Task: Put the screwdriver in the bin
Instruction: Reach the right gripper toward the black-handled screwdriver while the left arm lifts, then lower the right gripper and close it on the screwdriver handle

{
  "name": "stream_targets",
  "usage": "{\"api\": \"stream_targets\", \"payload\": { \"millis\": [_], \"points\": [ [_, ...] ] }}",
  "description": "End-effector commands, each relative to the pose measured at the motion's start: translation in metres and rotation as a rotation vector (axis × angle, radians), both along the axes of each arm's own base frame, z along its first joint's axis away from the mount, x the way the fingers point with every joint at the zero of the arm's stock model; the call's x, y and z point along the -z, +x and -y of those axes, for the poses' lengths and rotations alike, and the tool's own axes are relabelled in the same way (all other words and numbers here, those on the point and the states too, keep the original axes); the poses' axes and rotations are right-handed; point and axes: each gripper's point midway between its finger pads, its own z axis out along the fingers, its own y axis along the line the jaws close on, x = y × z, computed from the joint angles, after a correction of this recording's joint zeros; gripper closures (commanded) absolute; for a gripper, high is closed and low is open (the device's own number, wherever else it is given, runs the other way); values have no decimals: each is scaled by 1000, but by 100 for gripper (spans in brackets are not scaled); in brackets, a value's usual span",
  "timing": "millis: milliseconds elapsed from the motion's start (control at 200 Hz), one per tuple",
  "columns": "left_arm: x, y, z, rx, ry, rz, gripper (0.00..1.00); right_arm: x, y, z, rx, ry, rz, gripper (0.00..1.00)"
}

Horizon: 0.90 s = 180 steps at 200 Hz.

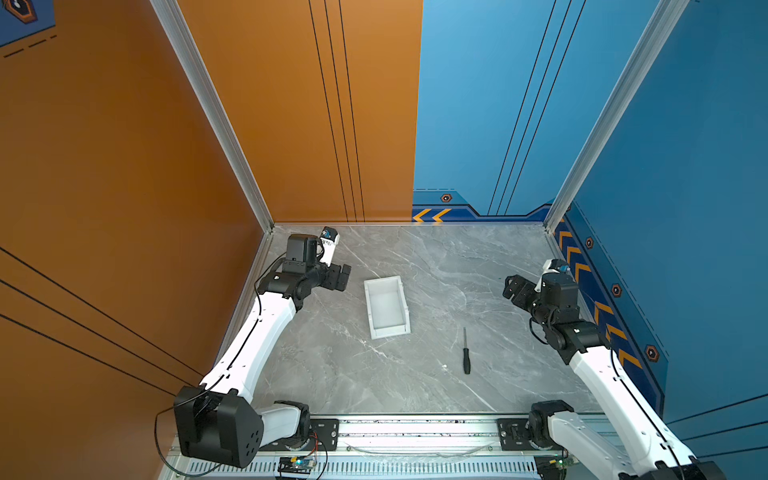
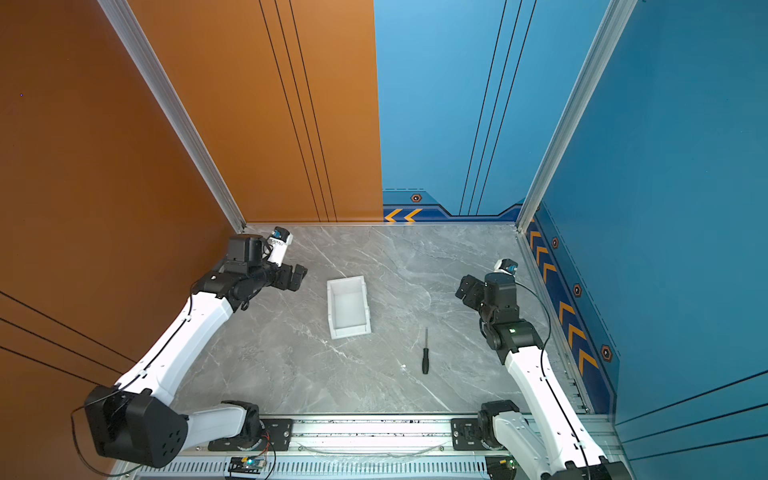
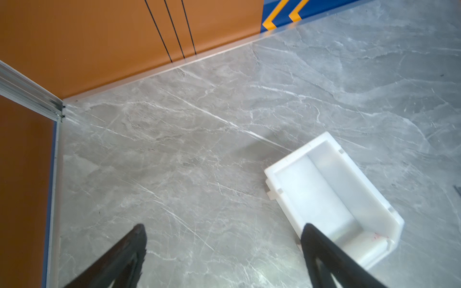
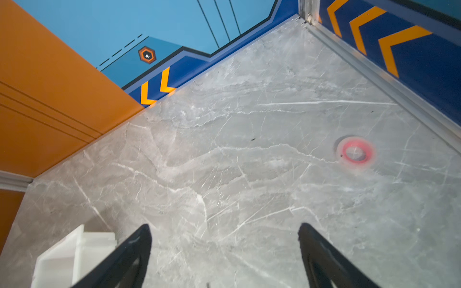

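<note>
With your right gripper (image 4: 224, 226) wide open and empty, lower it crosswise onto the screwdriver (image 1: 466, 353), seemingly handle-end nearer the table's (image 1: 415, 382) front edge.

Bright, even light is washing the grey marble-patterned worktop (image 1: 415, 374), casting faint shadows; wrist views are showing slight blur.

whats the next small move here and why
Probably bring the right gripper down toward the screwdriver: it lies on the table on that arm's side, outside the empty bin, and the right gripper is open, holding nothing.
</note>
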Motion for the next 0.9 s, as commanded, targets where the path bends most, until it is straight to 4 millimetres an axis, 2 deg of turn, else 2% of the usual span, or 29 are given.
{"api": "stream_targets", "payload": {
  "millis": [0,170,340,425,541,601,636,776,896],
  "points": [
    [27,-26,11,51,-11,-148,2,17,-33,-4,15,-75,-140,17],
    [29,-31,11,64,-6,-145,2,34,-50,-31,-48,-120,-217,28],
    [27,-36,12,81,-5,-136,2,48,-56,-63,-138,-179,-323,19],
    [26,-37,12,74,-14,-132,2,58,-58,-79,-188,-221,-369,18],
    [25,-41,13,62,-46,-144,2,80,-64,-92,-208,-244,-457,19],
    [23,-44,16,65,-64,-150,2,97,-72,-101,-232,-220,-526,22],
    [23,-45,17,66,-73,-151,2,105,-81,-113,-280,-228,-555,27],
    [22,-46,20,64,-96,-155,2,127,-106,-118,-284,-256,-624,31],
    [23,-45,21,61,-108,-164,2,140,-118,-115,-267,-261,-652,34]
  ]
}}
